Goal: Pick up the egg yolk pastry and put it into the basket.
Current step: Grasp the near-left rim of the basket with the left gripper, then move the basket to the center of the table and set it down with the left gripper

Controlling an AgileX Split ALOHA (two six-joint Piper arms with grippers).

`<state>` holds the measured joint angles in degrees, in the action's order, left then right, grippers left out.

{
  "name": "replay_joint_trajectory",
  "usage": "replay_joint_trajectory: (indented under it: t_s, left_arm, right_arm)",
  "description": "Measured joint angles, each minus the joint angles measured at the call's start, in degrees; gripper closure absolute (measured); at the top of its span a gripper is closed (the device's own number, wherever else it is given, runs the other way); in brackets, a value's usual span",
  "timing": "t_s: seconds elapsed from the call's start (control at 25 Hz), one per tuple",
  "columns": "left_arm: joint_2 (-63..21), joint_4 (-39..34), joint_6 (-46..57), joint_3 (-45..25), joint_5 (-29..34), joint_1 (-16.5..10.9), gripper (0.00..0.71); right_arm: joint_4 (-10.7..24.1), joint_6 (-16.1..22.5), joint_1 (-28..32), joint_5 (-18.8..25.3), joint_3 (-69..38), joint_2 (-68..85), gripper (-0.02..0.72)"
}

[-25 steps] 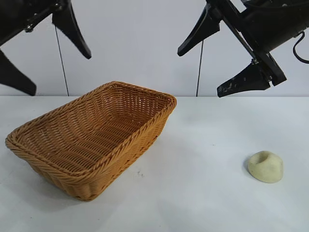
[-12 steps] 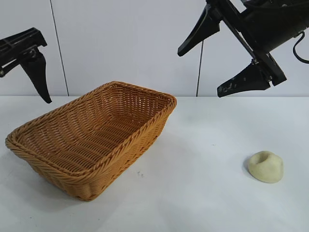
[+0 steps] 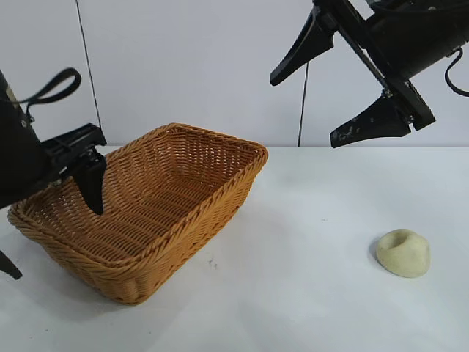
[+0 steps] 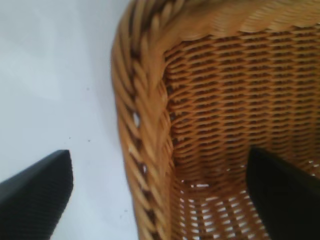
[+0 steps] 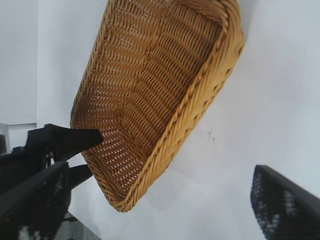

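The basket (image 3: 154, 205) stands on the white table at the left of the exterior view. The egg yolk pastry (image 3: 403, 253) lies alone on the table at the right front. My left gripper (image 3: 55, 244) is open and low over the basket's left end; one finger (image 3: 91, 183) is inside the basket and the other is outside it. In the left wrist view the braided rim (image 4: 145, 125) runs between the jaws of that gripper (image 4: 160, 200). My right gripper (image 3: 303, 110) is open and empty, high above the table, well above the pastry. Both wrist views miss the pastry.
The white table (image 3: 308, 293) lies between basket and pastry. A white wall stands behind. In the right wrist view the basket (image 5: 155, 95) shows from above with the left arm's finger (image 5: 65, 139) at its end, beyond the right gripper (image 5: 157, 210).
My left gripper has come down from high at the upper left to the basket's left rim. The right arm, the basket and the pastry have not moved.
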<state>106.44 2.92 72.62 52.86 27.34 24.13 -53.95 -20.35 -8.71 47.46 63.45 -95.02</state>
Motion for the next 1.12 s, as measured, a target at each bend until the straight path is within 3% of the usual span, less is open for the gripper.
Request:
replay_joint_trajectory:
  t_s: [0.12, 0.2, 0.4, 0.48, 0.72, 1.0, 1.12]
  left_arm:
    - [0.00, 0.25, 0.00, 0.00, -0.40, 0.00, 0.065]
    - [0.00, 0.25, 0.00, 0.00, -0.40, 0.00, 0.144]
    - [0.00, 0.25, 0.05, -0.05, 0.14, 0.00, 0.515]
    - [-0.05, 0.91, 0.84, -0.05, -0.30, -0.08, 0.606]
    - [-1.16, 1.79, -3.50, 2.66, 1.89, -0.96, 0.625]
    - [0.67, 13.62, -34.13, 13.76, 12.26, -7.18, 0.626]
    - [3.57, 15.78, -43.54, 18.98, 16.43, -8.49, 0.626]
  right_arm:
    - [0.00, 0.00, 0.00, 0.00, 0.00, 0.00, 0.008]
    - [0.00, 0.00, 0.00, 0.00, 0.00, 0.00, 0.008]
    - [0.00, 0.00, 0.00, 0.17, 0.00, 0.00, 0.008]
    - [0.00, 0.00, 0.00, 0.17, 0.00, 0.00, 0.008]
    - [0.00, 0.00, 0.00, 0.19, 0.00, 0.00, 0.008]
    - [0.00, 0.00, 0.00, 0.25, 0.00, 0.00, 0.008]
    - [0.00, 0.00, 0.00, 0.38, 0.00, 0.00, 0.008]
